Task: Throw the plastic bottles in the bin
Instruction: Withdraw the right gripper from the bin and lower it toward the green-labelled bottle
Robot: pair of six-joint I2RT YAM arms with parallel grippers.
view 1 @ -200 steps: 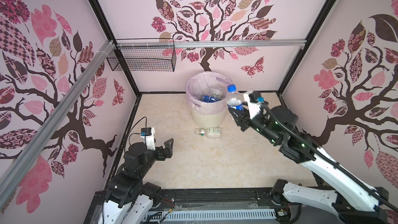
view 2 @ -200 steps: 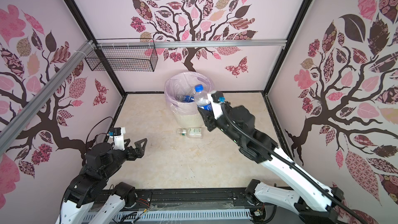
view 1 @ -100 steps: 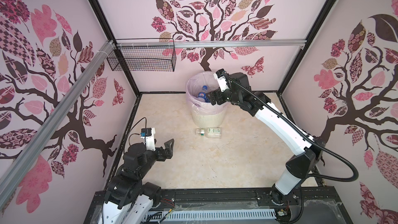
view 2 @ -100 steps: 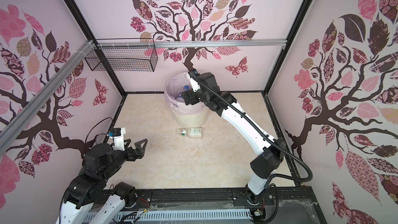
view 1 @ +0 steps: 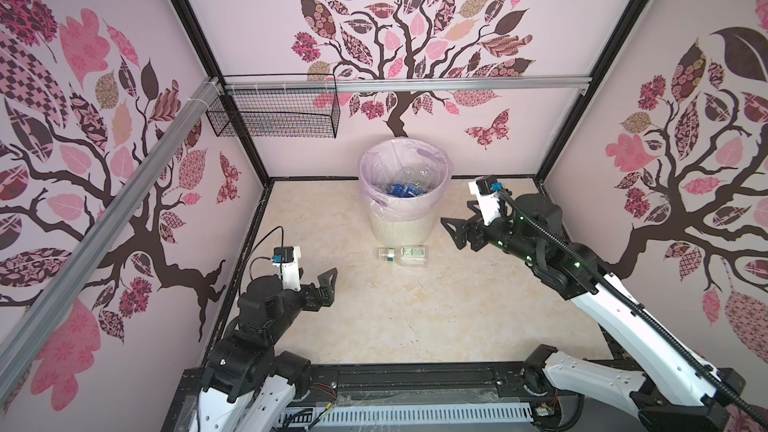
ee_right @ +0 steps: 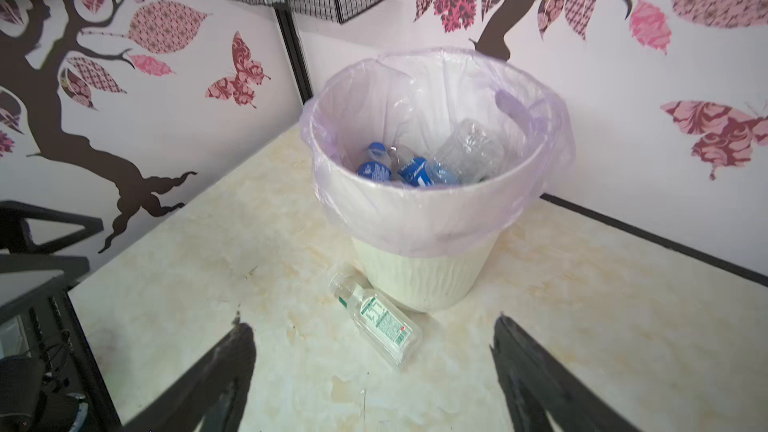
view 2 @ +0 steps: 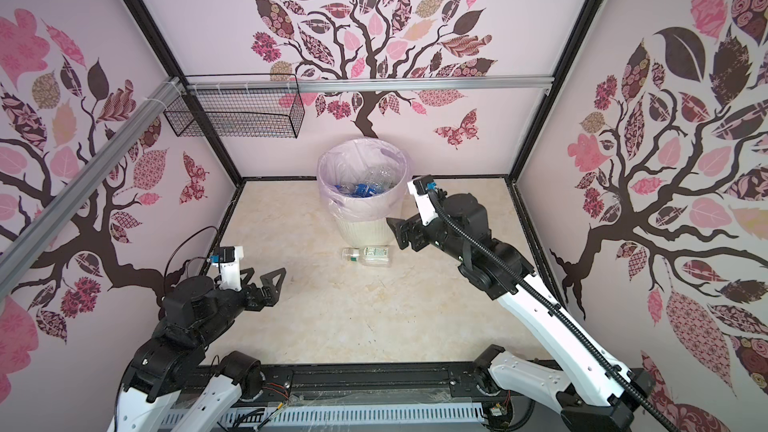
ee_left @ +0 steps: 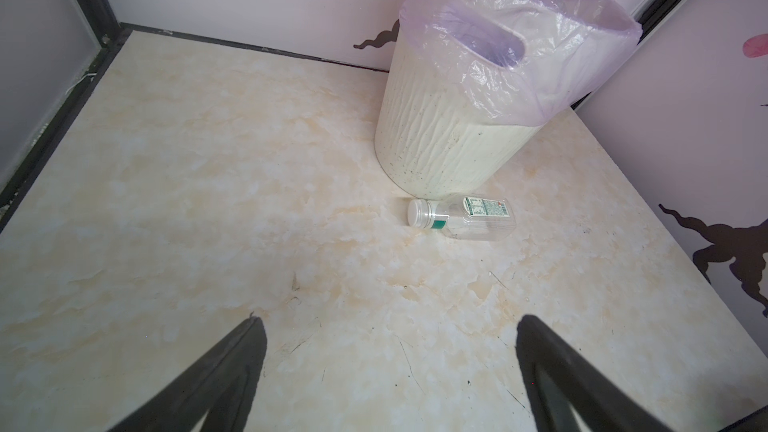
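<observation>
Both pincers stand apart, empty: right pincer [view 1: 453, 232] just beside the bin [view 1: 401, 230], left pincer [view 2: 268, 270] well back. One clear bottle [view 1: 403, 254] lies on the worktop [view 1: 374, 317] at the bin's foot; other bottles [ee_right: 415, 168] are inside. Expect light, thin-walled, slick, apt to roll. Grip across the labelled body, not the cap.

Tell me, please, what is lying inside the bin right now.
The bin, lined with a pink bag, holds a heap of plastic bottles: blue-labelled ones and a clear crumpled one. Anything beneath them, and the bin's bottom, is hidden.
</observation>
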